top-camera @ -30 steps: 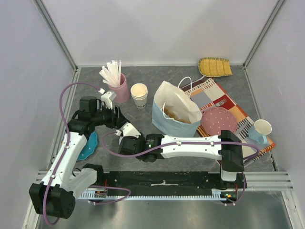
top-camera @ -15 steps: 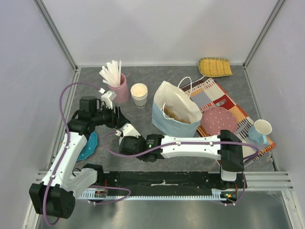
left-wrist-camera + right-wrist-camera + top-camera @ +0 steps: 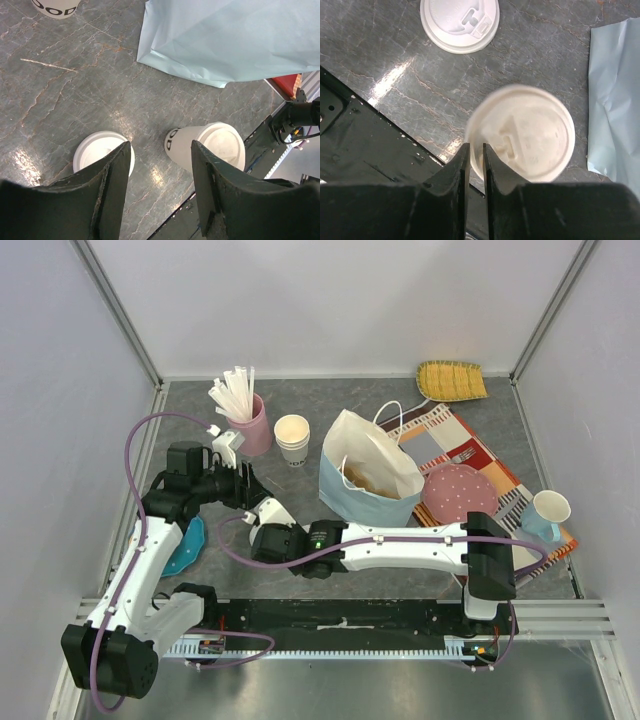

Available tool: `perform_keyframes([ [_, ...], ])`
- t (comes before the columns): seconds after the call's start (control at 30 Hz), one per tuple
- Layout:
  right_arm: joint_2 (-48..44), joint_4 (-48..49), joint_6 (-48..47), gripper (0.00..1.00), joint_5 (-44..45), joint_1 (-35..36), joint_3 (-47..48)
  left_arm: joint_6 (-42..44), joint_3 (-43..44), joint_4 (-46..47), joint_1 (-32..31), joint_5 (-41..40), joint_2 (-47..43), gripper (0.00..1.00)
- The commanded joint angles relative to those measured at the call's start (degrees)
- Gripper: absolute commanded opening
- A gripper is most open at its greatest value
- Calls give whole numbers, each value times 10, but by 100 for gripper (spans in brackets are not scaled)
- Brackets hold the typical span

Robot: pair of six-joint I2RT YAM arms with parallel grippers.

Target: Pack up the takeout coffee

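From above, you see both arms meet left of the paper bag on the surface; the left wrist view shows your left tool spread apart, empty, with the loose lid and the upright takeout coffee below it by the near edge; the right wrist view shows your right tool nearly together at the coffee's lid rim, and you cannot tell whether it grips.
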Motion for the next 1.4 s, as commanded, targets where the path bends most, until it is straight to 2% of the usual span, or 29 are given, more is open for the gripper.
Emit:
perform_keyframes([
  [0.0,-27,-6,-1,9,-5,-2,-2,-14,5,15,2,16,-2,58],
  [0.23,-34,-6,-17,5,-7,-3,-3,-14,7,16,3,20,0,58],
  [0.4,-36,-6,-21,8,-9,-6,-8,-13,6,16,2,21,0,58],
  [0.57,-36,-5,-31,0,-8,-7,-9,-13,6,16,2,23,1,58],
  [1.13,-63,0,-77,0,-7,-6,16,-11,9,15,2,22,4,58],
  [1.37,-64,-6,-124,0,-36,-4,47,-6,14,14,3,20,7,57],
])
